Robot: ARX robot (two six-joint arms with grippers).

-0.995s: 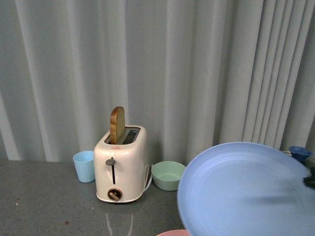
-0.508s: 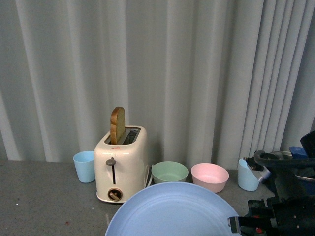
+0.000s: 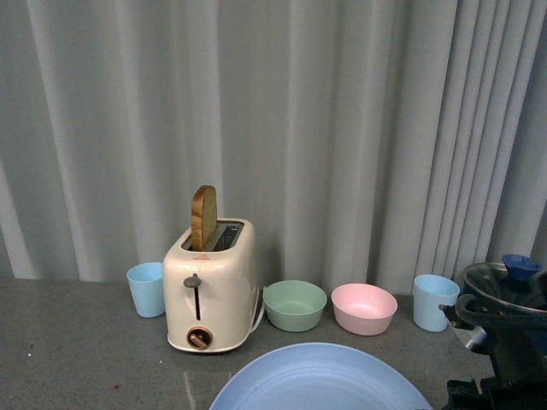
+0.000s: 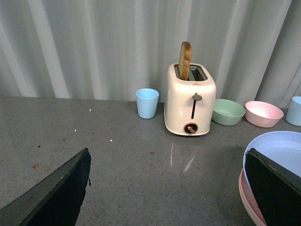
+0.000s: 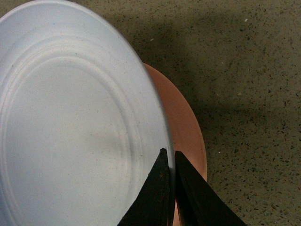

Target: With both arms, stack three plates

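Plates first: the light blue plate (image 5: 70, 122) sits over the pink plate (image 5: 186, 136), offset so a crescent of pink sticks out along one side. From the left wrist view you can see the same pair at the counter's near edge, blue on top, pink rim peeking out underneath. In the front view the blue one fills the bottom middle of the shot, in front of the toaster and bowls.

The right gripper (image 5: 170, 157) is pinched nearly closed on the blue plate's rim, one finger on top and one just outside the edge. Can't tell if the blue plate is fully resting on the pink one or hanging a bit above it. The left gripper (image 4: 164, 188) is spread wide with nothing between its black fingers (image 4: 51, 193), off to the side of the plates.

Further back on the grey counter (image 4: 94, 141): a cream toaster (image 3: 211, 286) with a slice of toast (image 3: 203, 218) standing up in its slot, a light blue cup (image 3: 146, 289) on its left, then a green bowl (image 3: 295, 305), a pink bowl (image 3: 364, 308) and a second blue cup (image 3: 434, 302) lined up to its right. A glass lid with a blue knob (image 3: 520, 265) is at the far right. Grey curtain (image 3: 342, 128) behind all of it.
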